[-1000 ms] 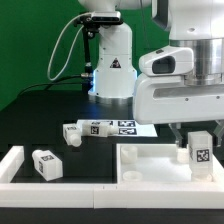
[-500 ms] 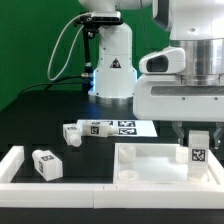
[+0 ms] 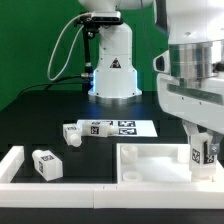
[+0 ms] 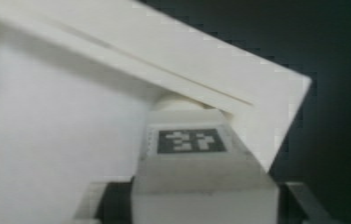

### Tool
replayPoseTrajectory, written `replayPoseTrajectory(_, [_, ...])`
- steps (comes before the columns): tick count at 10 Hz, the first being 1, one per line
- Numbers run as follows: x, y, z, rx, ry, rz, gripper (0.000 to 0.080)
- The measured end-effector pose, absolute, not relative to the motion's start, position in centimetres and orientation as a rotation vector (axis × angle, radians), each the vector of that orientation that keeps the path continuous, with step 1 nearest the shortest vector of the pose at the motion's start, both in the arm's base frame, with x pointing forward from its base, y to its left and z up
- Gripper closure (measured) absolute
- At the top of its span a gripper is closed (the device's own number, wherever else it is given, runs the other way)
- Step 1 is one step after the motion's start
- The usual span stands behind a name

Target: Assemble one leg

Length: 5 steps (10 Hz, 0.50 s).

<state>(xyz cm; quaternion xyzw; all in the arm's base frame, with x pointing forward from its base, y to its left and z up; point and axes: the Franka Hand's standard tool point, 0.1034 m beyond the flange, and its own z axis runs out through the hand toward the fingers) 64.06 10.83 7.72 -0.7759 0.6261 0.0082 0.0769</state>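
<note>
My gripper [image 3: 203, 148] is shut on a leg [image 3: 203, 153], a small white block with a square tag on its face. It holds the leg upright at the corner of the large white panel [image 3: 150, 160] on the exterior view's right. In the wrist view the leg [image 4: 193, 150] sits between the two dark fingers [image 4: 110, 203], with its far end against a corner of the panel [image 4: 47, 120]. Whether the leg is seated in the corner recess is hidden.
A second leg [image 3: 46, 164] lies on its side inside the white border bars [image 3: 14, 164] on the exterior view's left. A third leg [image 3: 73, 132] lies beside the marker board [image 3: 122, 127]. The arm's base [image 3: 112, 60] stands behind.
The wrist has turned and moved towards the exterior view's right. The leg in the gripper has shifted slightly right and down at the panel's corner.
</note>
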Motion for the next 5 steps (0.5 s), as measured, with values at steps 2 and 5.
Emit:
replayPoseTrajectory(2, [63.97,10.83,7.71,-2.271,1.922,0.03,0.0456])
replayPoseTrajectory(5, [64.2,10.74,7.82,-2.55,1.525,-0.04,0.0189])
